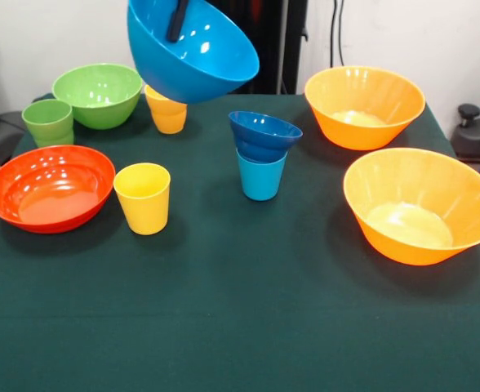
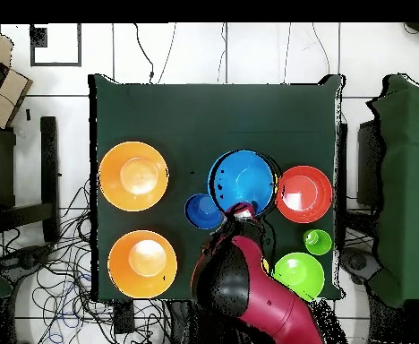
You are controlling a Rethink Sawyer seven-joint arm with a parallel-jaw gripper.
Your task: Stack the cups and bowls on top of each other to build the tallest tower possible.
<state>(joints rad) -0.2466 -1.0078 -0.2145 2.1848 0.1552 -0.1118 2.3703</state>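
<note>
We are lifting the medium light blue bowl (image 1: 193,51) tilted above the table (image 1: 240,327).

We are seeing two large orange bowls (image 1: 421,207) sitting apart on one side, the red-orange bowl (image 1: 51,188) and green bowl (image 1: 98,95) on the other. The gripper (image 1: 177,20) is pinching the raised bowl's rim. The small dark blue bowl (image 1: 264,135) is resting on the light blue cup (image 1: 261,176); a yellow cup (image 1: 143,198) is standing beside the red-orange bowl.
</note>
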